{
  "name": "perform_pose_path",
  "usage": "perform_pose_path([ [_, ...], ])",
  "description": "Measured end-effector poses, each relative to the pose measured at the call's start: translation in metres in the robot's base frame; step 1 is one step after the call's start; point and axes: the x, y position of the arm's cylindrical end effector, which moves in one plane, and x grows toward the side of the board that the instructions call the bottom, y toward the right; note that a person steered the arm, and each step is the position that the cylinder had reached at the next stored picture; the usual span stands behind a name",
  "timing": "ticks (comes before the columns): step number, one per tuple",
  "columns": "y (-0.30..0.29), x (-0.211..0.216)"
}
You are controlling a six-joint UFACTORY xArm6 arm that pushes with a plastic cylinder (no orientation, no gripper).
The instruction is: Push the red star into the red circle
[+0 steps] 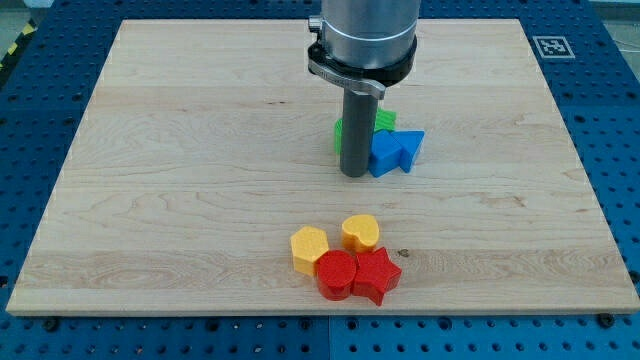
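Red star (377,275) near desk's (180,200) bottom edge, a little right of centre, already touching red circle (337,274) on its left. Yellow hexagon-like block (309,247) and yellow heart (360,232) sit just behind pair. No claw on this arm, so no open or closed state to tell; tip (354,175) rests mid-desk beside blue block (397,151), green block (380,124) behind, well apart from reds. Task looks essentially done.
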Motion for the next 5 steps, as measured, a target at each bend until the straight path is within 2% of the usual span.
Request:
perform_pose_path([
  [1, -0.012, 0.003],
  [2, 0.017, 0.012],
  [4, 0.136, 0.088],
  [5, 0.14, 0.141],
])
